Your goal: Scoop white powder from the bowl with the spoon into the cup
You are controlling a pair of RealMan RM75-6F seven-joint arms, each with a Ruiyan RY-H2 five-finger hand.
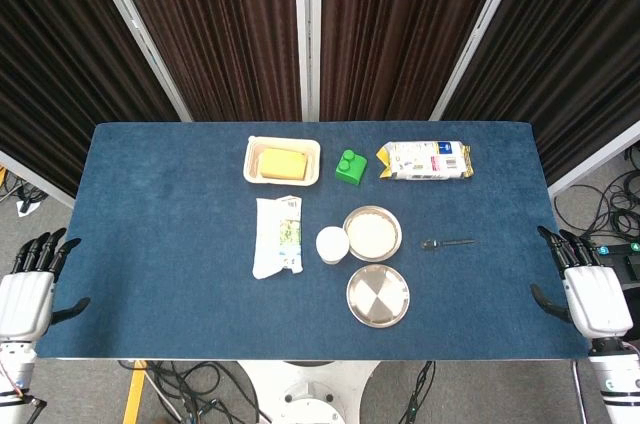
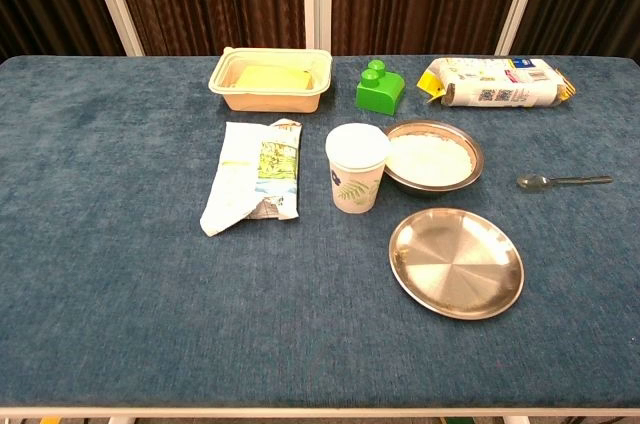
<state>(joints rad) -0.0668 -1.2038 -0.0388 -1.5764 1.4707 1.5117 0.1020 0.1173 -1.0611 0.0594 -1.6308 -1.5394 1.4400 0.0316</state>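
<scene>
Right robot hand (image 1: 592, 294) open, apart from spoon (image 2: 562, 181), bowl-end leftward, handle rightward.

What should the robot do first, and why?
Probably reach the right hand toward the spoon. The spoon lies untouched on the table, right of the bowl of white powder, nearest that hand, and both hands are open at the table's edges.

Robot lab test station
Dark pleated curtains (image 1: 220, 24) on metal frames behind a blue-clothed table (image 1: 150, 224); loose cables (image 1: 600, 209) beyond the right hand (image 1: 592, 289).
</scene>
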